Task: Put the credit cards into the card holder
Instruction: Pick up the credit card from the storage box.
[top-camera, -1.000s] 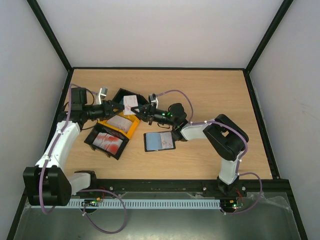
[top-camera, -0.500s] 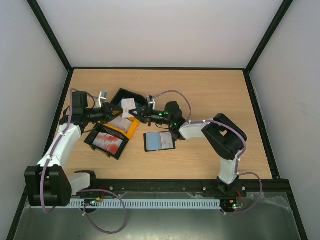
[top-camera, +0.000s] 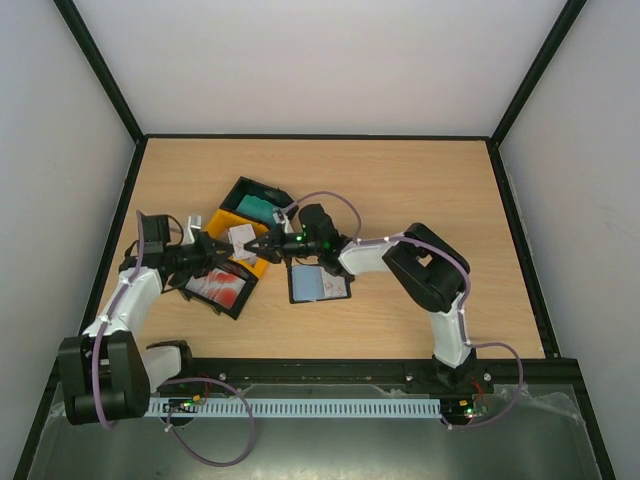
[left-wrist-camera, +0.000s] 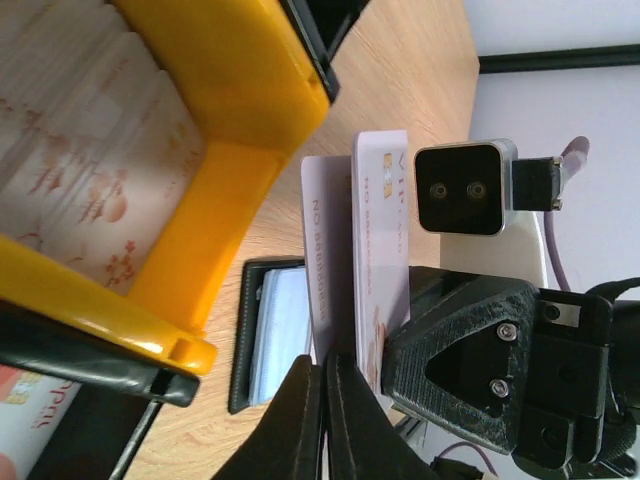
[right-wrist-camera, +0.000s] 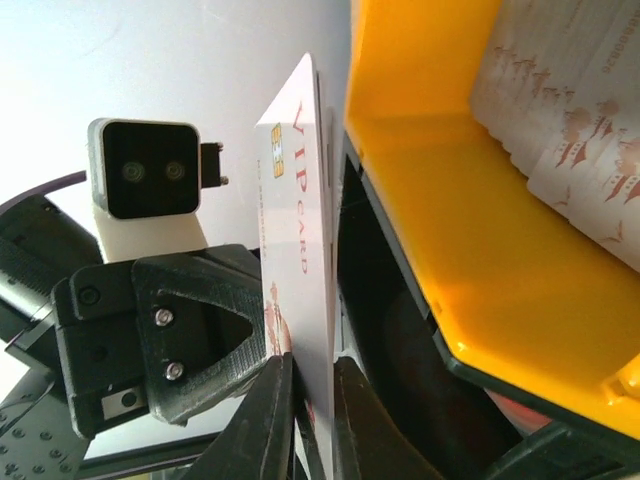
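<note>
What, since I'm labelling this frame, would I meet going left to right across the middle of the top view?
left gripper → white card → right gripper → card holder

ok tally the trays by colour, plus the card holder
black trays: 2
yellow tray: 1
card holder: 1
total: 4
</note>
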